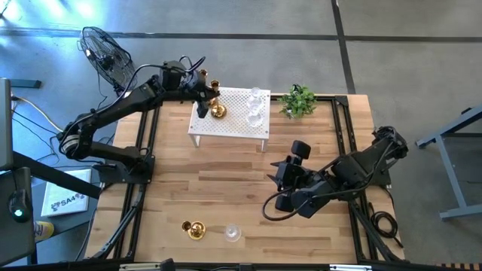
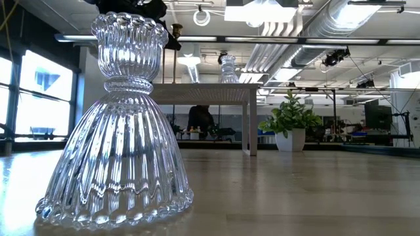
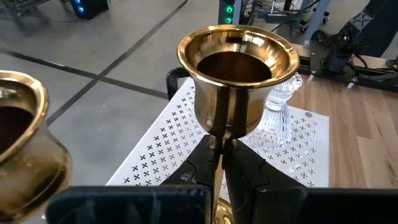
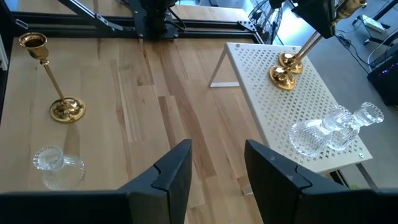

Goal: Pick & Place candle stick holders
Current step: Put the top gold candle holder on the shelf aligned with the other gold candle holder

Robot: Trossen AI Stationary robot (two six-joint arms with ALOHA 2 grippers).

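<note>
Two gold candle stick holders (image 1: 217, 111) are on the white perforated stand (image 1: 233, 132) at the table's far side. My left gripper (image 3: 222, 155) is shut on one of them, whose cup (image 3: 236, 62) rises above the fingers. The other's cup (image 3: 18, 143) is close beside it. Two glass holders (image 1: 256, 107) stand on the same stand. Near the front edge, a third gold holder (image 4: 62, 106) and a glass holder (image 2: 118, 131) stand on their bases on the table. My right gripper (image 4: 214, 171) hovers open over the table's middle, with nothing between its fingers. My left gripper pinches the gold holder's slim stem (image 3: 222, 142) just under the cup, between its two fingers. The fingers come nearly level from the table's left and lie across the stem. The holder is roughly upright. Its base (image 4: 287, 61) is at the stand's top; whether it touches, I cannot tell.
A potted plant (image 1: 299, 100) stands at the far right of the stand. A fan (image 1: 105, 53) stands beyond the table's far left corner. Bare wood lies between the stand and the two holders at the front (image 1: 194, 229).
</note>
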